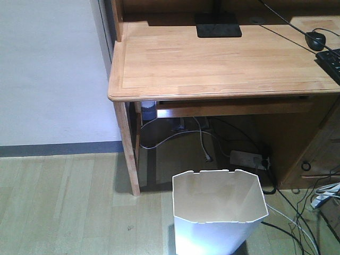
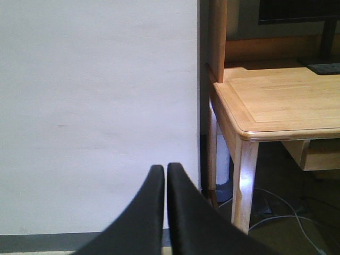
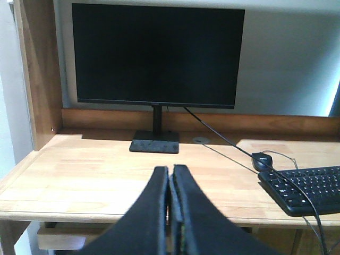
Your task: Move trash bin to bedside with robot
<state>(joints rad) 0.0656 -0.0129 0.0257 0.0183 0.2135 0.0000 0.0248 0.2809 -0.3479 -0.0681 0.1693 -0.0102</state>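
The trash bin (image 1: pixel 212 236) stands upright on the floor (image 1: pixel 64 202), just in front of the desk (image 1: pixel 212 64) and right of its near-left leg. The left gripper (image 2: pixel 166 167) and right gripper (image 3: pixel 171 168) are both clenched, grasping nothing.

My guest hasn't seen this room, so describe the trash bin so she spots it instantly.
Find the light wooden desk, then look at the wood floor in front of its open underside. The trash bin stands there: white, thin-walled, tapering downward, with a notched angular rim. Its neighbours are only low cables and a power strip.
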